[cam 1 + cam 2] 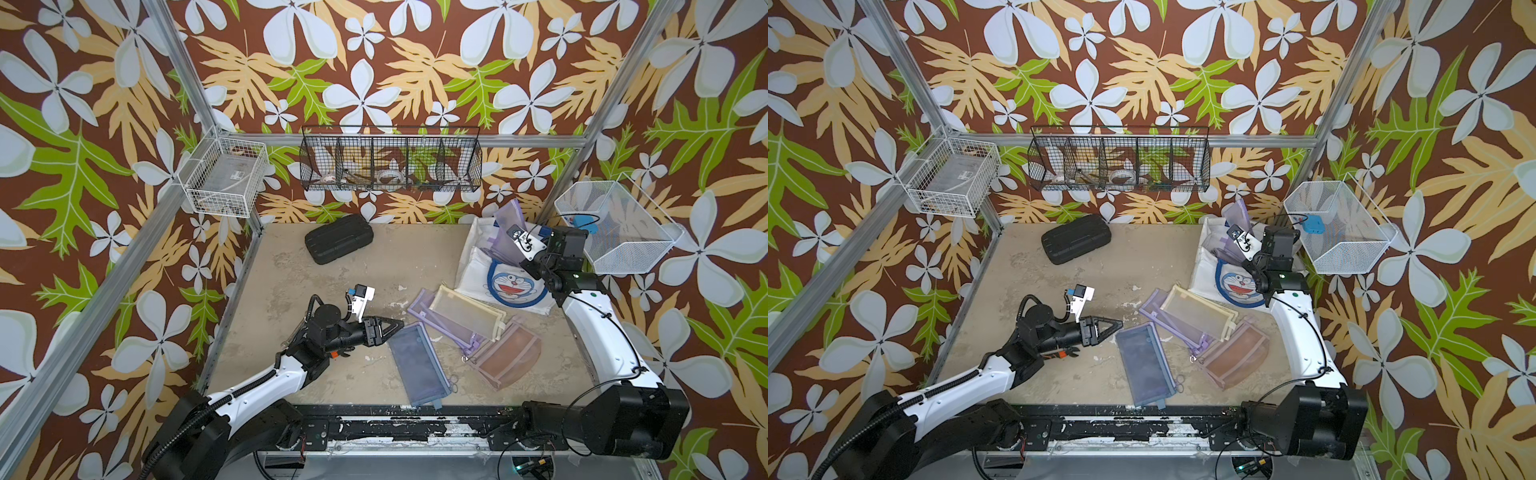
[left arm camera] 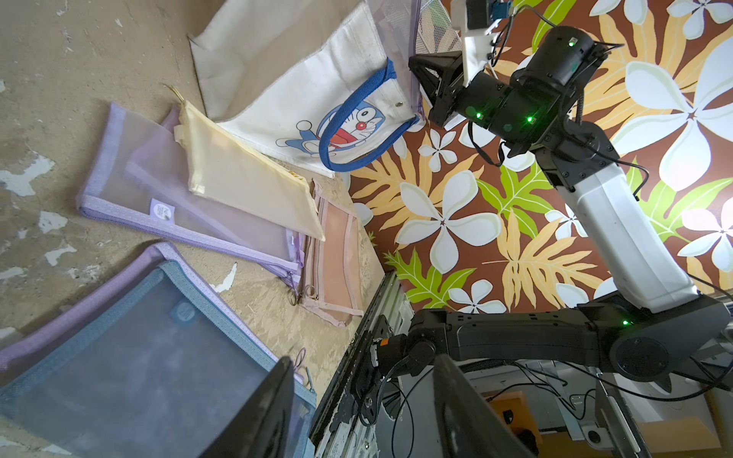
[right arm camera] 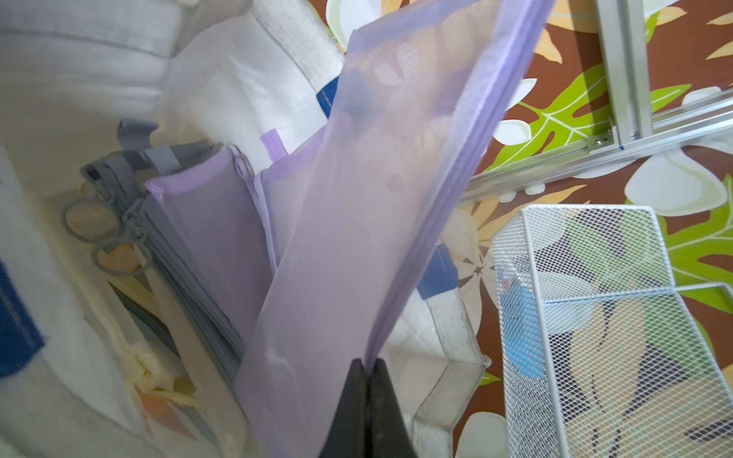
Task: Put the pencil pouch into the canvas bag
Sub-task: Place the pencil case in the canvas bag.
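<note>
We see right gripper [image 3: 367, 368] pinching pencil pouch [image 3: 357, 198] at canvas bag [image 1: 478, 266] mouth, 2 o'clock; left gripper [image 1: 394, 329] spread

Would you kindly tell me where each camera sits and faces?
Both top views: overhead, looking down on the table; left arm and right arm show.
Left wrist: on the left arm, facing across loose pouches toward the canvas bag; open left claw shows.
Right wrist: looks into the canvas bag; right claw shut on the purple pouch.
All share the canvas bag.
</note>
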Controlling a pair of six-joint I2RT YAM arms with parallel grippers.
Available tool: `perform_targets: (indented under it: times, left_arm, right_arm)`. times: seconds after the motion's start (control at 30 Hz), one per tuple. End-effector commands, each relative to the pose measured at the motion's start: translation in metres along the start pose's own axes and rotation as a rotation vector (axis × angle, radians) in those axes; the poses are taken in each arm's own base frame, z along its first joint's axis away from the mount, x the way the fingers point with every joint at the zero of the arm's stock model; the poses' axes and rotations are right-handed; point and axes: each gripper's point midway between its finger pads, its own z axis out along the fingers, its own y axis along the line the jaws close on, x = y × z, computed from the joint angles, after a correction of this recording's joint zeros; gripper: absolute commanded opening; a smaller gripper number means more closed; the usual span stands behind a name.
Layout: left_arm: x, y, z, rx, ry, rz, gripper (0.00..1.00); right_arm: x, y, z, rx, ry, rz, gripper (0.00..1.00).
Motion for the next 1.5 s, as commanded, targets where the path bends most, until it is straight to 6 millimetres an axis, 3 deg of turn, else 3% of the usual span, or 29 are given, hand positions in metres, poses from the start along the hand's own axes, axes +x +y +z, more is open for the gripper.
perform_targets:
  times: [0.0,0.37,0.77,0.93,1.1,1.17,1.23,1.3,1.43,1.47]
  left_arm:
    - [-0.003,-0.007,-0.002,0.034,-0.01,0.016,0.58]
    - [-0.004,-0.002,-0.003,0.026,-0.019,0.007,0.58]
    - [-0.006,-0.001,-0.003,0.034,-0.024,-0.005,0.58]
    - [-0.006,0.0,-0.003,0.03,-0.023,-0.006,0.58]
    - [-0.006,0.015,-0.001,-0.077,0.001,0.006,0.62]
    - [-0.004,0.026,-0.002,-0.149,0.022,0.017,0.64]
    - [0.0,0.036,-0.006,-0.208,0.033,0.023,0.65]
    - [0.006,0.046,-0.012,-0.264,0.052,0.029,0.65]
    - [0.028,0.072,-0.023,-0.357,0.097,0.007,0.66]
    - [0.034,0.078,-0.025,-0.367,0.108,-0.01,0.66]
  right_arm:
    - [0.004,-0.002,0.0,0.02,0.015,-0.042,0.0]
    - [0.012,-0.027,-0.003,0.097,0.03,-0.041,0.0]
    - [0.019,-0.026,-0.008,0.128,0.044,-0.08,0.29]
    - [-0.003,-0.043,-0.014,0.138,-0.033,0.015,0.47]
    - [-0.049,-0.079,-0.046,0.155,-0.212,0.269,0.52]
    - [-0.064,-0.083,-0.064,0.166,-0.274,0.378,0.54]
    - [-0.071,-0.071,-0.078,0.185,-0.246,0.459,0.55]
    - [-0.077,-0.043,-0.088,0.108,-0.213,0.526,0.54]
    - [-0.103,0.042,-0.125,-0.214,-0.315,0.684,0.59]
    - [-0.108,0.073,-0.133,-0.32,-0.335,0.713,0.59]
